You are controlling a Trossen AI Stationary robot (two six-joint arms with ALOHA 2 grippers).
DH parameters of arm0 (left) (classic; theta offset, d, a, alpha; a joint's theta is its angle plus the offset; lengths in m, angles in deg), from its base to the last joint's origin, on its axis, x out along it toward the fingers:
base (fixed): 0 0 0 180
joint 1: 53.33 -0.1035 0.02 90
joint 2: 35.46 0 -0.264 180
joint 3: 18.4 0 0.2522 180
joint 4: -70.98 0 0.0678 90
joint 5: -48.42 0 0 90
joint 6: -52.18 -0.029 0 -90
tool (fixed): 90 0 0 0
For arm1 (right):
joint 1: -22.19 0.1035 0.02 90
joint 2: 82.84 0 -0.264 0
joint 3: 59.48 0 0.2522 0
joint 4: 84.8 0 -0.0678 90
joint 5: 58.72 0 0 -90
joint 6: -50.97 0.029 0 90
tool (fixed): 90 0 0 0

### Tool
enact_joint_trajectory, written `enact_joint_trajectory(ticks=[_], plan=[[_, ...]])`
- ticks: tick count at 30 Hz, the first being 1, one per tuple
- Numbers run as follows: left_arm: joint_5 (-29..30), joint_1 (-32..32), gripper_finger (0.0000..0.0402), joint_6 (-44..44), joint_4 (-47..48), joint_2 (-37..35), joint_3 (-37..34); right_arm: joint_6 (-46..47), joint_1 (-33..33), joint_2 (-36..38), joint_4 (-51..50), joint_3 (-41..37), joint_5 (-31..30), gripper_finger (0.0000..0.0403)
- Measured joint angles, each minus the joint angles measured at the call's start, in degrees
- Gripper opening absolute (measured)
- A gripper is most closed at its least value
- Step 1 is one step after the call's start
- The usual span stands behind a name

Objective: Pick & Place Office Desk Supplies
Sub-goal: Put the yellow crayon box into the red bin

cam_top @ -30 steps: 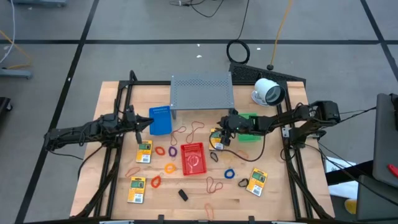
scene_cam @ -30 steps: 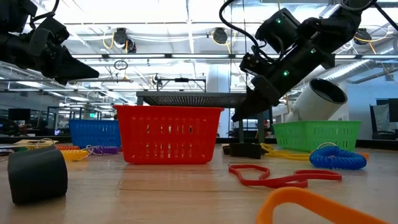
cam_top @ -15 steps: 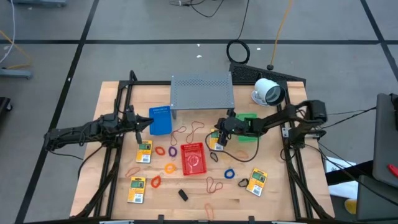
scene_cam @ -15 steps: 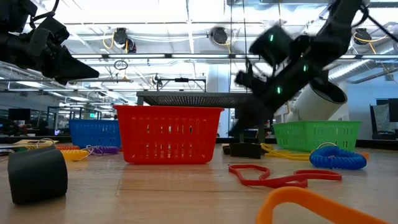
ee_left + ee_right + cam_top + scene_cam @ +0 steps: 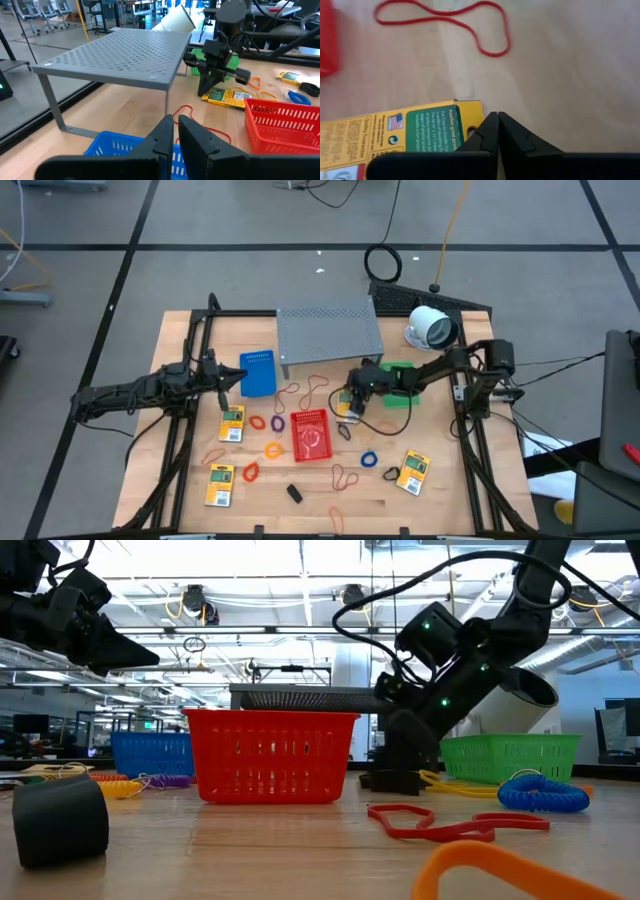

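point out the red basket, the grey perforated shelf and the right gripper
red basket point(image 5: 310, 434): high view, on its floor.
grey perforated shelf point(image 5: 328, 328): high view, middle of its top plate.
right gripper point(image 5: 497, 131): right wrist view, where its shut fingertips meet, beside a yellow packet point(image 5: 395, 135).

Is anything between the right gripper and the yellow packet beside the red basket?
Nothing visible. The right gripper, shut, is down at the edge of the yellow packet on bare wood; the red rubber band lies clear beyond it.

The right claw point(image 5: 349, 406) reaches low toward the bench centre, arm stretched in from the right, fingers pressed together. The left claw point(image 5: 238, 377) hovers at the left side, its fingers point(image 5: 167, 131) nearly touching.
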Motion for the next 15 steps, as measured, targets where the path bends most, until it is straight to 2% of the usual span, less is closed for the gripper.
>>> enact_joint_trajectory(ticks=[7, 11, 15], plan=[[0.00, 0.02, 0.0035, 0.07, 0.00, -0.02, 0.00, 3.53, -1.57, 0.00, -0.44, 0.00, 13.96, 0.0000], [0.00, 0.01, 0.0035, 0.11, 0.00, -0.01, 0.00, 4.24, -1.61, -0.02, -0.66, 0.00, 17.24, 0.0000], [0.00, 0.01, 0.0035, 0.13, 0.00, 0.00, 0.00, 4.25, -1.39, -0.07, -1.08, -0.02, 24.84, 0.0000]])
